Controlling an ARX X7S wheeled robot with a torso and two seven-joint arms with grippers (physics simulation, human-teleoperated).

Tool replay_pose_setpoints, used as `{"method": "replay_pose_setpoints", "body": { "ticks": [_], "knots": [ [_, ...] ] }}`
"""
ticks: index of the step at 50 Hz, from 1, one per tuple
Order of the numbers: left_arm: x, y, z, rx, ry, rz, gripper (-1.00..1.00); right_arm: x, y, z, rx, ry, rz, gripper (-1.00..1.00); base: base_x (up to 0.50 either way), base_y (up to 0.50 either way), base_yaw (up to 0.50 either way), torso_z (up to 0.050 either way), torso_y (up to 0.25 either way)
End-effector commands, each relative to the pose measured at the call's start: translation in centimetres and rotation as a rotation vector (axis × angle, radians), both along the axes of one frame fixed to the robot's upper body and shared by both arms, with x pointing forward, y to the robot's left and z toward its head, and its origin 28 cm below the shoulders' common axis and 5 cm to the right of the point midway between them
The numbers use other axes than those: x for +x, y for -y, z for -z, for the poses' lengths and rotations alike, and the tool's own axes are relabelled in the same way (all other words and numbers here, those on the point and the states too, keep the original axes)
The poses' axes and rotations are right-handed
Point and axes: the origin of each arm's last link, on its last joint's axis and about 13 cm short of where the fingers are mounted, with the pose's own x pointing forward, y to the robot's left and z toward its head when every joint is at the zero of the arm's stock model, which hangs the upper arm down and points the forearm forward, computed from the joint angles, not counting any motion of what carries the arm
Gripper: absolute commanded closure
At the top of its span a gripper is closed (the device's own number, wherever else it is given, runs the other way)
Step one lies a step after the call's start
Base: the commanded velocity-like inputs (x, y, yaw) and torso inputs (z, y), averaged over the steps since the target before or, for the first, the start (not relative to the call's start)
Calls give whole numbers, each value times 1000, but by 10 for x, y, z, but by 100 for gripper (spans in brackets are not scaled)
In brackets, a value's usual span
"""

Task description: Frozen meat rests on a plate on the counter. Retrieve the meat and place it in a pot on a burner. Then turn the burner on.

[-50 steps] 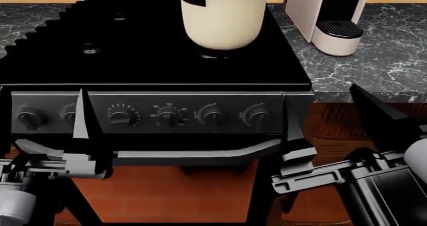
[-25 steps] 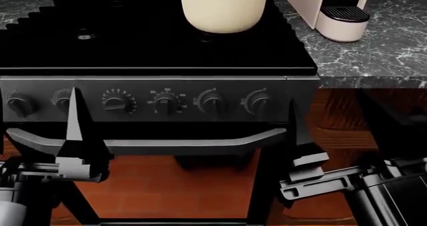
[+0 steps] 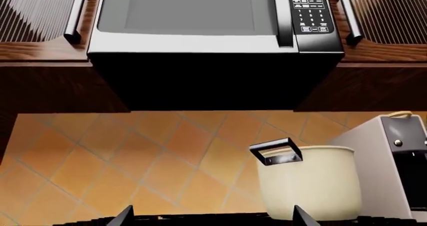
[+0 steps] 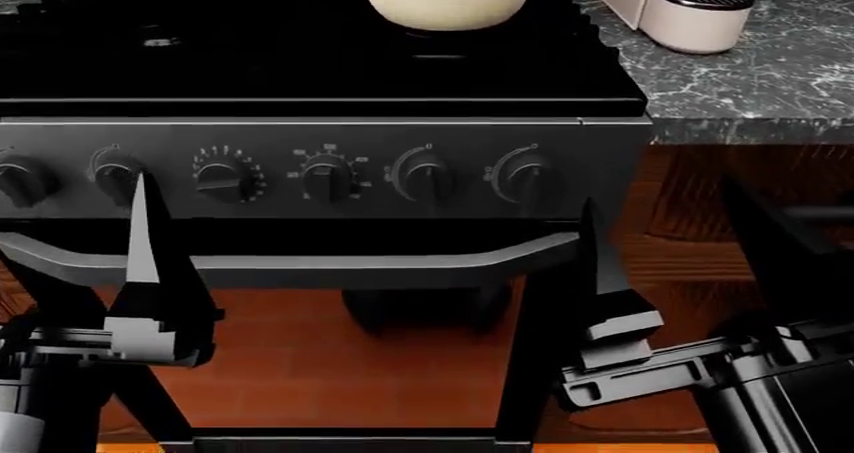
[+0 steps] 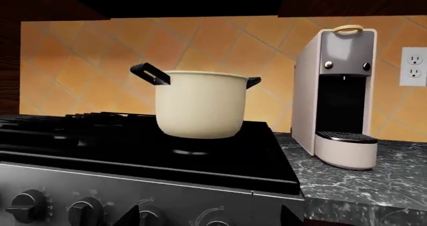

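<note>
Orange tiled wall [image 5: 220, 41], microwave [image 3: 200, 21], wooden cabinets [image 3: 380, 16]

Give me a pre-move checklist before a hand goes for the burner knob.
1. Pot sits on the cooktop: ok.
2. Meat inside the pot: cannot tell, no view shows the inside.
3. Knobs in sight on the stove front: ok, several in a row in the head view.
4. Which knob serves the pot's burner: cannot tell.
5. Left hand and right hand empty and open: ok, both below the knob row near the oven handle.
6. Coffee machine apart from the pot: ok.
</note>
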Motion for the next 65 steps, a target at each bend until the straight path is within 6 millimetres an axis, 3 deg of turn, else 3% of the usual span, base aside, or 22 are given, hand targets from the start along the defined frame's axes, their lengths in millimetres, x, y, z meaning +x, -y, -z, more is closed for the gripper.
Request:
{"method": "replay_pose_setpoints", "body": {
  "ticks": [1,19,23,28,35,48,65],
  "knots": [
    [0,0,-1,-6,2,1,-100,0,0,0,2,3,8,-100,0,0,0,-50,0],
    [-1,1,1,0,4,10,-100,0,-1,-3,-41,25,30,-100,0,0,0,-48,0],
    [0,1,1,-10,3,6,-100,2,-1,-4,-74,11,35,-100,0,0,0,-1,0],
    [-1,2,1,-9,-2,17,-100,0,-3,-20,-49,-6,12,-100,0,0,0,0,0],
    [-1,0,0,-18,-4,9,-100,5,-5,-26,-56,-146,-5,-100,0,0,0,0,0],
    [3,-1,3,-22,-21,14,-100,18,-5,-37,85,-242,0,-100,0,0,0,0,0],
    [3,-1,5,-25,-29,21,-100,25,-9,-47,16,-238,16,-100,0,0,0,0,0]
  ]
}}
